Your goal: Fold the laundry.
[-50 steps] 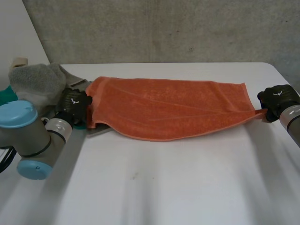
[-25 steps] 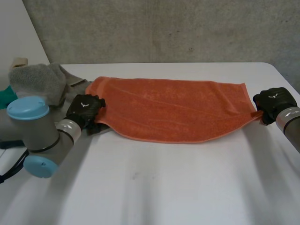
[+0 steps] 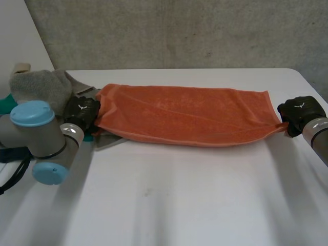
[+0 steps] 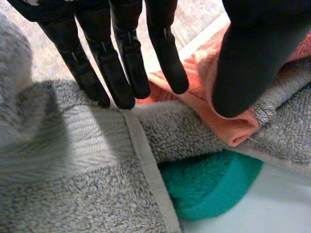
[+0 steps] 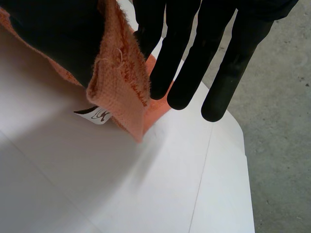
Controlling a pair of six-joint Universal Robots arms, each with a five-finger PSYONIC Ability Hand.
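While the orange towel (image 3: 184,115) lies stretched long on the table (image 3: 179,200), its 2 ends pinched by the left robot hand (image 3: 82,110) and right robot hand (image 3: 298,110), I'd say folding's barely started, most still to do.

The left hand (image 3: 81,110) and right hand (image 3: 300,110) hide the orange towel's (image 3: 189,115) pinched corners; the grey towel (image 4: 73,160) covers most of a green cloth (image 4: 209,187).
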